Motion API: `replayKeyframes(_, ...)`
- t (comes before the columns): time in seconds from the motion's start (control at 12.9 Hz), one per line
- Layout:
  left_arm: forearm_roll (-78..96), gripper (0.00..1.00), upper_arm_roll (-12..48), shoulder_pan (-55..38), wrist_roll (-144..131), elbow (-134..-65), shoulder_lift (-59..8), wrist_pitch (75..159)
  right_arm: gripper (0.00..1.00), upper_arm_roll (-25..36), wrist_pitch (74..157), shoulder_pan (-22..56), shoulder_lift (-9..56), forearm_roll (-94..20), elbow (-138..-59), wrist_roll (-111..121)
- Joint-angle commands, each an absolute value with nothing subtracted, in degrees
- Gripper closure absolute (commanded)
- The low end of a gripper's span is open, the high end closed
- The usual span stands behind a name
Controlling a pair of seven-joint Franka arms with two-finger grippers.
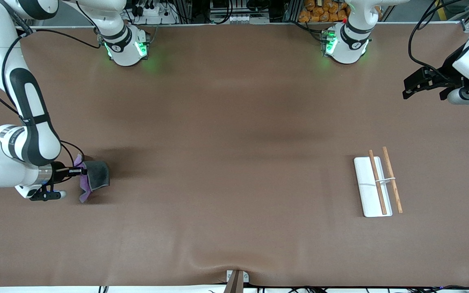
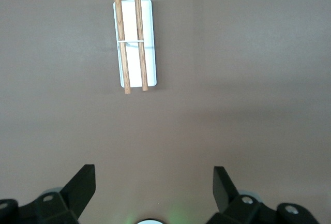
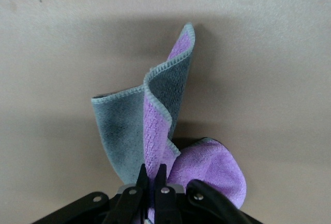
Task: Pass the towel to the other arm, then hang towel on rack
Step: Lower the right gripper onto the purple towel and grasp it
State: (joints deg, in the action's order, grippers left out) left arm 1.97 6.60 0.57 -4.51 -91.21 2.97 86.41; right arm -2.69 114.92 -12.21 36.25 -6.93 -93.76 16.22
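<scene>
The towel (image 1: 94, 176), purple on one face and dark grey on the other, hangs crumpled from my right gripper (image 1: 80, 171) at the right arm's end of the table. In the right wrist view the gripper (image 3: 151, 171) is shut on a fold of the towel (image 3: 155, 125). The rack (image 1: 378, 185), a white base plate with two wooden rods, lies toward the left arm's end. It also shows in the left wrist view (image 2: 133, 43). My left gripper (image 1: 411, 86) is open and empty, held high over the table near the left arm's end, its fingertips (image 2: 85, 182) wide apart.
The brown table cover (image 1: 234, 162) spreads between towel and rack. The arm bases (image 1: 124, 44) stand along the table's top edge. A small clamp (image 1: 236, 278) sits at the edge nearest the front camera.
</scene>
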Motion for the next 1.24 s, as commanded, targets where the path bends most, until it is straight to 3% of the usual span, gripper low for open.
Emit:
replayKeyframes(0.0,3.1,0.00,6.6,1.0,-4.3,-90.9,3.6,85.5,0.93,-3.3,111.5,-12.7,34.2,-7.7,-92.6,16.0)
replayKeyframes(0.62,3.1,0.00,6.7,1.0,-4.4,-90.9,3.8,85.0,1.00,-3.8,103.8,-11.7,30.8,-7.8,-85.9,15.9)
replayKeyframes(1.16,3.1,0.00,6.6,1.0,-4.4,-90.9,3.7,85.2,1.00,-5.1,95.8,-2.3,28.1,-8.9,-79.2,1.2)
